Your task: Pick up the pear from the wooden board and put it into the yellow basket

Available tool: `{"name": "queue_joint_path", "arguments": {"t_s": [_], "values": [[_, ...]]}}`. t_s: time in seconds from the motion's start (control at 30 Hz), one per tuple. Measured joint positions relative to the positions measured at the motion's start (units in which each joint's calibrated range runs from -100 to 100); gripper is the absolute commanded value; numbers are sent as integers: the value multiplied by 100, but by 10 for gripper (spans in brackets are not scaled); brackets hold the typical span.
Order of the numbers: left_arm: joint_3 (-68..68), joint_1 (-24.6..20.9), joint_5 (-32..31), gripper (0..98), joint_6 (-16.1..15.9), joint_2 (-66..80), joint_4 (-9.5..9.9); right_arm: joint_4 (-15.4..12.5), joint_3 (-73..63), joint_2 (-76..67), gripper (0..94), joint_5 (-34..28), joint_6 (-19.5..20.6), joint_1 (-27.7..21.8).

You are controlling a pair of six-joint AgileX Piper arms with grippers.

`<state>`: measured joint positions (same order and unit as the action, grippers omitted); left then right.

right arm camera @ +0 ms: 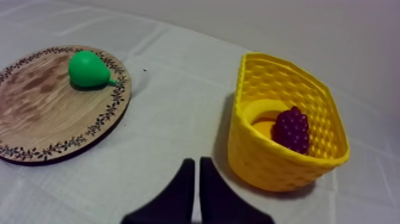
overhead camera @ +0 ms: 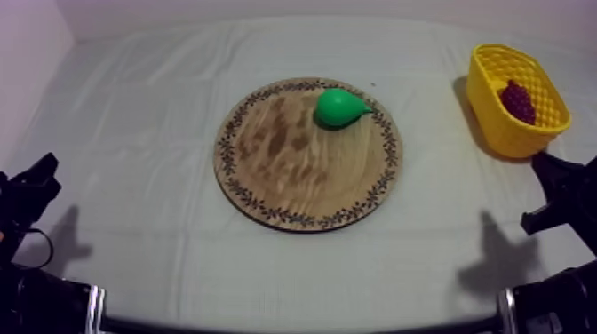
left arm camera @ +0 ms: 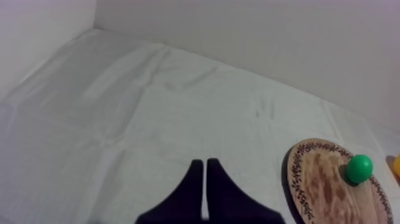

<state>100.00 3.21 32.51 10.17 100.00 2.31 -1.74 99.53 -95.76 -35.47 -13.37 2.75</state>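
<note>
A green pear [overhead camera: 340, 107] lies on its side near the far right rim of the round wooden board [overhead camera: 266, 169], stem toward the basket. From the right wrist, the pear [right arm camera: 87, 70] rests on the board [right arm camera: 41, 113], with the yellow basket [right arm camera: 262, 152] beside it. The yellow basket [overhead camera: 494, 124] stands at the table's far right. My left gripper [overhead camera: 35, 178] hovers above the table at the left, its fingers [left arm camera: 202, 179] together as a narrow wedge over bare cloth. My right gripper [overhead camera: 555, 173] hovers above the table at the right, just in front of the basket, fingers [right arm camera: 195, 176] together.
A bunch of dark purple grapes [overhead camera: 518, 100] lies inside the basket, also seen as grapes [right arm camera: 291, 129] from the right wrist. Walls close off the table's far and left sides. Bare cloth surrounds the board.
</note>
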Motion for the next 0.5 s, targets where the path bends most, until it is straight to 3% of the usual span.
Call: {"name": "queue_joint_path", "arguments": {"t_s": [0.5], "values": [[0, 0, 0, 1, 0, 0, 0, -46, -492, 478, 5, 268, -477, 92]]}}
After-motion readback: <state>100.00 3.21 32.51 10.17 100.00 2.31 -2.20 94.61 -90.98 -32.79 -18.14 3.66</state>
